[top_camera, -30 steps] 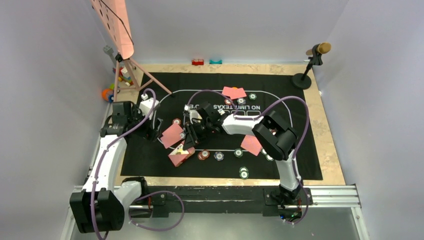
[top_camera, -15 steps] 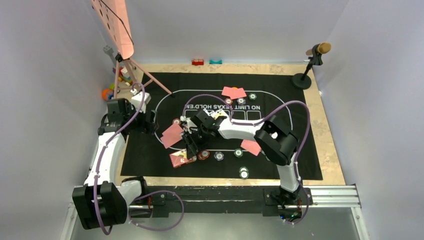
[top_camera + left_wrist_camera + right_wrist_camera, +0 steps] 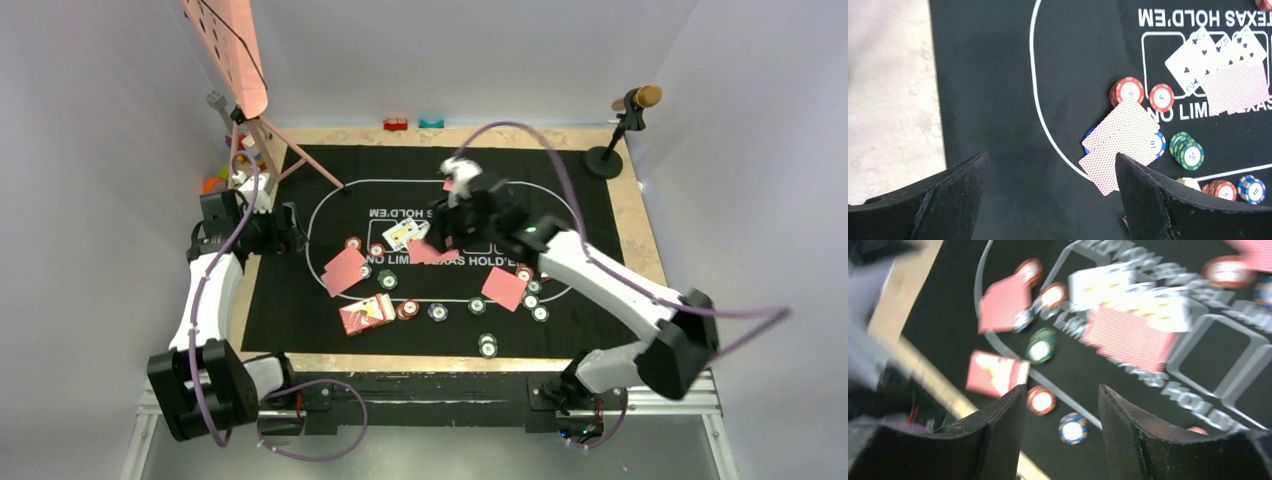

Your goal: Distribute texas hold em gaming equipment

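Note:
Playing cards and chips lie spread over the black mat (image 3: 600, 330). Three face-up cards (image 3: 405, 233) (image 3: 1215, 55) sit mid-mat with two pink-backed cards (image 3: 427, 252) (image 3: 1238, 92) overlapping them. A face-down pair (image 3: 345, 270) (image 3: 1123, 140) covers a blue chip (image 3: 1157, 144). Red chips (image 3: 1127, 90) and green chips (image 3: 1188, 152) lie close by. A red card box (image 3: 365, 313) (image 3: 995, 374) rests near the front. My right gripper (image 3: 447, 232) (image 3: 1062, 390) hangs open and empty above the mat's centre; that view is blurred. My left gripper (image 3: 290, 232) (image 3: 1050, 165) is open over bare mat at the left.
A pink stand on a tripod (image 3: 250, 70) rises at the back left, with toys (image 3: 215, 185) beside it. A microphone stand (image 3: 625, 120) is at the back right. Small blocks (image 3: 396, 124) sit on the far table edge. More chips (image 3: 487, 345) and a card (image 3: 503, 288) lie front right.
My right arm has lifted away from the card box and swung back right, its jaws widening. The pink-backed cards by the face-up cards have come into view. My left arm drew back left.

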Robot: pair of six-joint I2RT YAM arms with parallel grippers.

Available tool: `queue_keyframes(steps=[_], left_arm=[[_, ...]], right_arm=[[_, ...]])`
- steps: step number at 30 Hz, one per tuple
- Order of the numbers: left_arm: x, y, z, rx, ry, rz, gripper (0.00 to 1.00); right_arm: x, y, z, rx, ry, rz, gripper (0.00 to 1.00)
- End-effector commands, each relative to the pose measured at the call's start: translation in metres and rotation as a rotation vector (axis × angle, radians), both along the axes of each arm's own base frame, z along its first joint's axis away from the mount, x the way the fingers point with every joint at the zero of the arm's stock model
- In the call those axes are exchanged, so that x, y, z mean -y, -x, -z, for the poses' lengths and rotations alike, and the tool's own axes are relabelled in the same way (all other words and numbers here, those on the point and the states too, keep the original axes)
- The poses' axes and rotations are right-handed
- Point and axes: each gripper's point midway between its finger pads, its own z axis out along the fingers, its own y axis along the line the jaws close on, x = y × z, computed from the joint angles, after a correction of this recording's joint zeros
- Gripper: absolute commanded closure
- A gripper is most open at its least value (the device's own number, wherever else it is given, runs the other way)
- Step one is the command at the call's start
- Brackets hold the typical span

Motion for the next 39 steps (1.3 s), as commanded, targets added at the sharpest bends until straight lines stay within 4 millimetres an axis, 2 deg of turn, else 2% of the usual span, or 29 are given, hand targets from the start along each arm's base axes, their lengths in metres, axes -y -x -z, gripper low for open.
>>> queue_keyframes(steps=[1, 3, 5, 7, 9, 12, 14, 16, 21, 25, 28, 33, 39], left_arm=[[-0.017, -0.021, -0.046, 0.247, -0.041, -0.133, 0.0], [-0.01, -0.022, -0.048, 0.267, -0.023, -0.095, 0.0], [-0.001, -0.021, -0.042, 0.234, 0.01, -0.045, 0.0], [0.0, -0.023, -0.035, 0.186, 0.015, -0.028, 0.0], [-0.004, -0.026, -0.03, 0.155, -0.002, -0.02, 0.0], [0.003, -0.027, -0.025, 0.162, 0.026, 0.012, 0.0], [0.009, -0.028, -0.026, 0.231, 0.028, 0.047, 0.0], [0.008, -0.036, -0.031, 0.323, 0.016, 0.047, 0.0], [0.004, -0.048, -0.018, 0.309, 0.011, 0.0, 0.0], [0.003, -0.058, -0.007, 0.326, -0.016, 0.001, 0.0], [0.009, -0.061, 0.0, 0.355, 0.012, 0.0, 0.0], [0.012, -0.064, 0.003, 0.412, 0.033, -0.018, 0.0], [0.007, -0.062, -0.003, 0.568, -0.013, -0.039, 0.0]], right_arm=[[0.117, -0.066, -0.037, 0.128, -0.081, 0.466, 0.42], [0.168, -0.084, -0.051, 0.195, -0.149, 0.664, 0.42], [0.214, -0.096, -0.049, 0.265, -0.131, 0.848, 0.39], [0.246, -0.104, -0.036, 0.272, -0.059, 0.954, 0.37], [0.265, -0.109, -0.02, 0.265, 0.028, 1.024, 0.37], [0.284, -0.112, -0.01, 0.307, 0.074, 1.103, 0.36], [0.298, -0.111, -0.002, 0.358, 0.112, 1.149, 0.36], [0.309, -0.111, 0.004, 0.417, 0.18, 1.158, 0.35], [0.328, -0.115, 0.018, 0.457, 0.278, 1.218, 0.34], [0.356, -0.117, 0.015, 0.544, 0.306, 1.304, 0.32], [0.37, -0.117, 0.009, 0.638, 0.307, 1.331, 0.23], [0.377, -0.121, 0.01, 0.71, 0.314, 1.332, 0.11], [0.373, -0.133, 0.023, 0.707, 0.286, 1.331, 0.06]])
